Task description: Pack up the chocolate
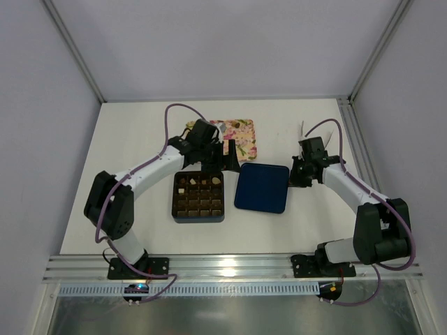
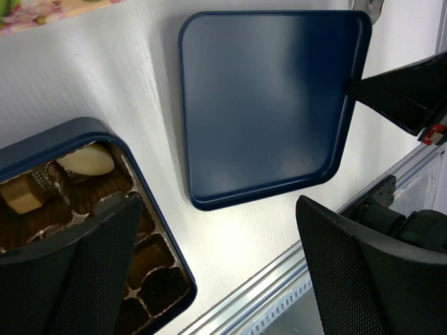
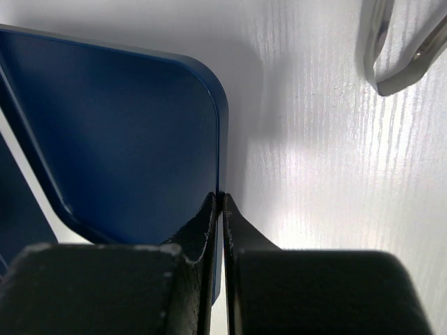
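The left fingers (image 2: pixel 216 204) stand wide open above the surface (image 1: pixel 140 139), between the dark box (image 1: pixel 174 204) and the navy lid (image 2: pixel 265 98). A few chocolate pieces (image 2: pixel 85 159) sit in the box's far cells. The right fingers (image 3: pixel 221 199) are closed at the lid's right edge, apparently pinching its rim.

You have the box (image 1: pixel 199 197) left of the lid (image 1: pixel 262 187), the 2 just beside each other on the table (image 1: pixel 140 139). Chocolates (image 1: pixel 184 186) lie in the box's far cells. Behind both lies a tray (image 1: pixel 241 136). The right gripper (image 3: pixel 220 202) pinches the lid's right rim.
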`<state>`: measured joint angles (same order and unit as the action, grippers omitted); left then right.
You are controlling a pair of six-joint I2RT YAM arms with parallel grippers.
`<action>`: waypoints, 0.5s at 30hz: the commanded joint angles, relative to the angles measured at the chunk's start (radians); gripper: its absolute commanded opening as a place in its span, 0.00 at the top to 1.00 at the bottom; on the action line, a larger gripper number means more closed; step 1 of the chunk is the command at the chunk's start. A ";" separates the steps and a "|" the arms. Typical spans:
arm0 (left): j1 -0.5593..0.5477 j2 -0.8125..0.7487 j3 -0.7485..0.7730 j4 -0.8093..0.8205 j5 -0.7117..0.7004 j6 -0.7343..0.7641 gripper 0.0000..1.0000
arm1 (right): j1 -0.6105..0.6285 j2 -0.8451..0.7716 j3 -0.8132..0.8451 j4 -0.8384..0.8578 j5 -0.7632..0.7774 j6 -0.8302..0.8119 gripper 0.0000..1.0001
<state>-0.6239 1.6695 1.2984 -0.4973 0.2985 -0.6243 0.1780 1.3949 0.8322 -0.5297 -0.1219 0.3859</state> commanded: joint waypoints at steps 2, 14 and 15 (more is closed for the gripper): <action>-0.013 0.052 0.059 0.055 0.057 -0.012 0.11 | -0.023 -0.072 0.061 -0.033 -0.051 -0.022 0.96; -0.023 0.185 0.114 0.089 0.088 -0.029 0.13 | -0.077 -0.145 0.093 -0.081 -0.131 -0.032 0.96; -0.023 0.197 0.113 0.094 0.091 -0.032 0.13 | -0.084 -0.148 0.096 -0.081 -0.140 -0.030 0.96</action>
<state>-0.6411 1.8481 1.3735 -0.4576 0.3527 -0.6441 0.1081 1.2881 0.8829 -0.6086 -0.2047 0.3637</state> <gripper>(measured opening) 0.871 0.043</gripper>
